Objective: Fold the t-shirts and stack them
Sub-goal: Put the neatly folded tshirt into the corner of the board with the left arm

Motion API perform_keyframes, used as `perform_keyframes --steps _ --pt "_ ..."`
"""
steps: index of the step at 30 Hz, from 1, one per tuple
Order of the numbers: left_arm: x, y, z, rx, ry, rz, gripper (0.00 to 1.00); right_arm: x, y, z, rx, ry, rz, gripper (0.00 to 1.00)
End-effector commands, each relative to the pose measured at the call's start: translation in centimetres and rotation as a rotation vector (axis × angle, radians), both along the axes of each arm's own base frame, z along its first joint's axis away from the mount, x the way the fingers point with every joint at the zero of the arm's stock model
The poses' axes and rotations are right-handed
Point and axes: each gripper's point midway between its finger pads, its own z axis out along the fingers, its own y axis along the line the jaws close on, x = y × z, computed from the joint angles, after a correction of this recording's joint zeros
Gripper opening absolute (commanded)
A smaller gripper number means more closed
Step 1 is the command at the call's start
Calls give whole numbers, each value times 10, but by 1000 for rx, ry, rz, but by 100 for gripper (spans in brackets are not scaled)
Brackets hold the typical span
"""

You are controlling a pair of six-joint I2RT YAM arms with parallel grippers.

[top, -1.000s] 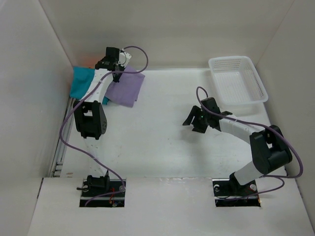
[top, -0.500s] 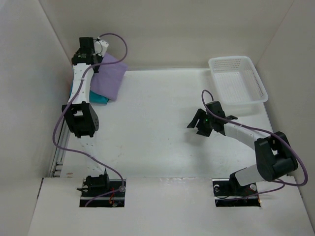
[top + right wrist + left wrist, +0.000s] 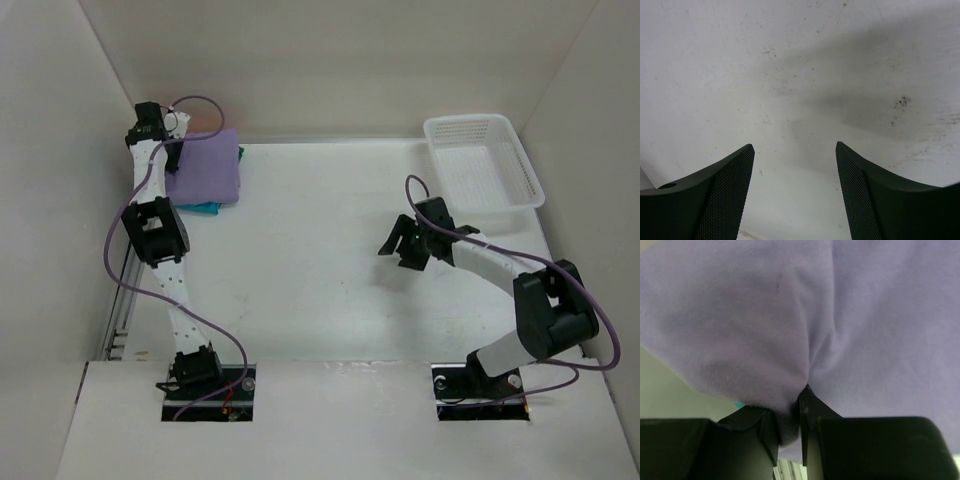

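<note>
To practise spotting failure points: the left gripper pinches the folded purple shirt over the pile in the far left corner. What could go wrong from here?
1. The left gripper clamps only a small bunch of the lavender shirt; pulling away before opening could drag the fold apart.
2. The teal shirt pokes out beneath its near edge, so the stack may end up uneven.
3. The left arm is stretched close to the side wall and might brush it.

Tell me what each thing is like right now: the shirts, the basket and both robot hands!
lavender shirt: folded, pinched at its edge, over the teal one.
teal shirt: mostly covered, only an edge shows.
white basket: upright, empty.
left gripper: jaws shut on the lavender shirt.
right gripper: jaws open, holding nothing.
</note>
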Motion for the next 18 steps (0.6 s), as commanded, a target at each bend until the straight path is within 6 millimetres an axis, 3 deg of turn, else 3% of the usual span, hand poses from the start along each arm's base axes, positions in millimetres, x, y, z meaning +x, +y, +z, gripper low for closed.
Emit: perform_keyframes --steps 1,6,14,16,18 --pt "21 17 43 78 -132 6 4 11 5 11 -8 -25 29 71" --pt "39 36 53 148 -212 50 4 12 12 9 -11 -9 48 71" --pt "50 45 65 221 -260 43 7 13 16 7 -23 10 63 71" --pt "49 48 61 235 -248 44 12 14 17 8 -24 12 72 72" --pt "47 49 54 231 -229 57 25 15 19 8 -22 13 80 72"
